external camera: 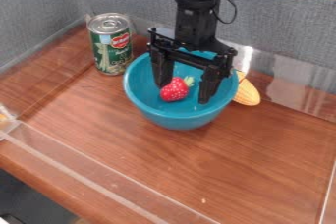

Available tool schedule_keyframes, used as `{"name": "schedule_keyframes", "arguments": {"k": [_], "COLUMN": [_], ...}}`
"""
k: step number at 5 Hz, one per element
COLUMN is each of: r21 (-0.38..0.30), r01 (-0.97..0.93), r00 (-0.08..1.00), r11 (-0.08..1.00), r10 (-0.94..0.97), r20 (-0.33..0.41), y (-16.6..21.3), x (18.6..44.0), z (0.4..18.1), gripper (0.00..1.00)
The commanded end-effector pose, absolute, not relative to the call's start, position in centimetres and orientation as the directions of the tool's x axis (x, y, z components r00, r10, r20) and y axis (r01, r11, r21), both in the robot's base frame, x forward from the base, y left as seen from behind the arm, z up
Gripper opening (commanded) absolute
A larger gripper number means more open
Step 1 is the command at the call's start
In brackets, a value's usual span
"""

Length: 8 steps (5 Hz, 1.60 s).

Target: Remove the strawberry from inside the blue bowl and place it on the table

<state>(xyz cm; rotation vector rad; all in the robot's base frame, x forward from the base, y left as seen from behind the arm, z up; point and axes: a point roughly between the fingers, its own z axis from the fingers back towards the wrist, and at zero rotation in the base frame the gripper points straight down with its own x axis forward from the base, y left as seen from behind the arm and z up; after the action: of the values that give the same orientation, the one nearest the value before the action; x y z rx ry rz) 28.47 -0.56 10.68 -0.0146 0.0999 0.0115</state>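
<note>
Reddish-brown wooden table (118, 159) | black gripper (187, 83) spread wide inside teal-blue plastic bowl (164, 113), straddling small red strawberry (174, 90), holding nothing | green can (110, 43) at ten o'clock, label unreadable

In the middle of the frame, the hand (186, 81) hangs wide open inside the blue bowl (157, 110), its fingers on both sides of the strawberry (174, 90). The bowl stands on the counter (118, 159).

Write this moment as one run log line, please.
gripper: open, pointing down | strawberry: in blue bowl, between fingers, not gripped | table: no strawberry
</note>
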Motion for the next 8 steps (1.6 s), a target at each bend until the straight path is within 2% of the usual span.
{"name": "schedule_keyframes", "arguments": {"k": [1,2,3,4,5,6,7,8], "r21": [-0.013,-0.018,-0.024,-0.023,-0.028,-0.033,-0.033,-0.037], "r01": [-0.015,-0.014,-0.015,-0.017,-0.017,-0.017,-0.019,-0.019], "r00": [0.997,0.998,0.998,0.998,0.998,0.999,0.999,0.999], "r11": [1.000,1.000,1.000,1.000,0.999,0.999,0.999,0.999], "r10": [0.014,0.013,0.013,0.015,0.016,0.015,0.017,0.017], "r20": [-0.076,-0.068,-0.060,-0.063,-0.055,-0.049,-0.050,-0.041], "y": [-0.48,-0.58,-0.69,-0.68,-0.77,-0.90,-0.90,-1.01], "x": [28.66,28.64,28.63,28.68,28.65,28.64,28.70,28.70], "z": [11.19,11.32,11.52,11.20,11.45,11.65,11.40,11.72], "gripper": [0.00,1.00,1.00,0.00,1.00,1.00,0.00,1.00]}}
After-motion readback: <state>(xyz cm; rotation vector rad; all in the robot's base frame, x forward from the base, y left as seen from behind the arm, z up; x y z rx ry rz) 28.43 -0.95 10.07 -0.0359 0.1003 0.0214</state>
